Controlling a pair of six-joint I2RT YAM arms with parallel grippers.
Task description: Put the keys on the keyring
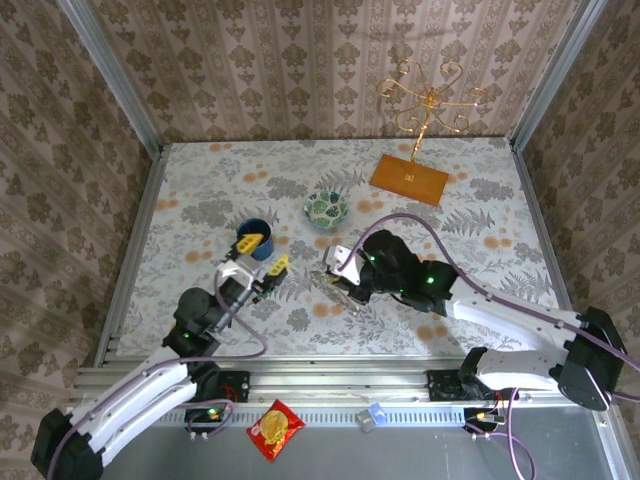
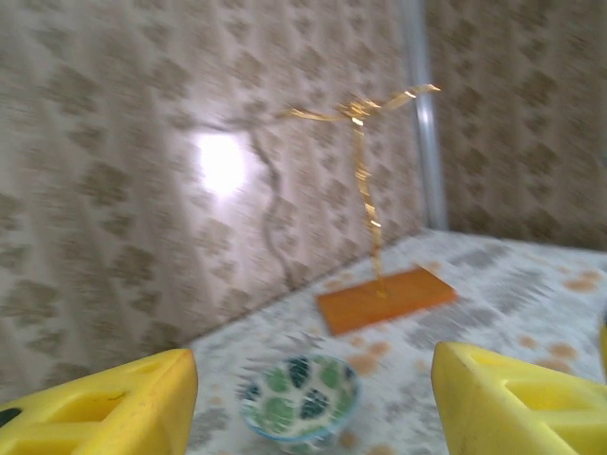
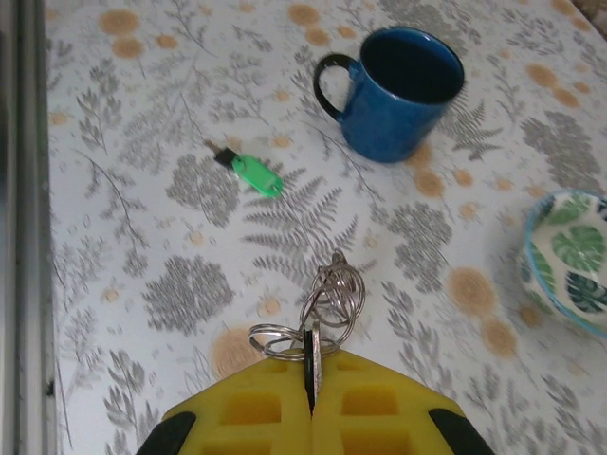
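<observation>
Fingers of right hand [image 3: 310,403] pressed together on keyring [image 3: 332,299]; left hand [image 2: 313,379] spread wide apart

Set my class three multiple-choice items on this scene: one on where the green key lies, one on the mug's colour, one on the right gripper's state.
1. Where is the green key?
A) in the mug
B) on the table
C) in the bowl

2. What colour is the mug?
A) blue
B) red
C) white

3. The right gripper is:
A) open
B) shut on the mug
C) shut on the keyring

Answers:
1 B: the key lies flat on the patterned table, apart from the mug.
2 A: the mug's body is blue, with a dark handle.
3 C: its jaws meet on the wire rings.
</observation>
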